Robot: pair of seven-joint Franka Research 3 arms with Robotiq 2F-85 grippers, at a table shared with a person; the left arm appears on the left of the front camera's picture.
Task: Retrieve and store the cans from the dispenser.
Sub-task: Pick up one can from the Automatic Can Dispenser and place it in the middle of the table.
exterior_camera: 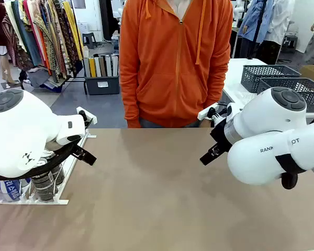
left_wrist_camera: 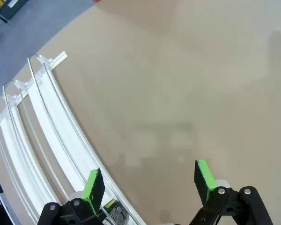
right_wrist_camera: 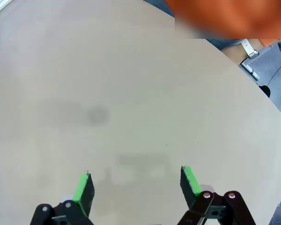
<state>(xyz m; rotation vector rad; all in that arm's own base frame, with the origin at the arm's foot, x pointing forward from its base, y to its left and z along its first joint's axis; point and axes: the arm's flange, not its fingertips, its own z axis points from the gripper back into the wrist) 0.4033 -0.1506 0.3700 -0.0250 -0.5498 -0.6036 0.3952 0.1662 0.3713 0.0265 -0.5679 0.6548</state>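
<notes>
The dispenser (exterior_camera: pixel 63 183) is a low white wire rack at the table's left edge, largely covered by my left arm. At its near end stand a blue-and-white can (exterior_camera: pixel 9 189) and a dark can (exterior_camera: pixel 43 185). In the left wrist view the dispenser's rails (left_wrist_camera: pixel 42 126) curve along the left side. My left gripper (left_wrist_camera: pixel 149 180) hangs open over bare table just beside them, with nothing between its green pads (left_wrist_camera: pixel 93 185). My right gripper (right_wrist_camera: pixel 136 183) is also open and empty above bare tabletop on the right side of the table.
A person in an orange hoodie (exterior_camera: pixel 175 63) stands at the far edge, hands out of sight. Two dark grey lattice baskets (exterior_camera: pixel 275 78) sit on a white table at the back right. The brown tabletop (exterior_camera: pixel 157 188) lies between my arms.
</notes>
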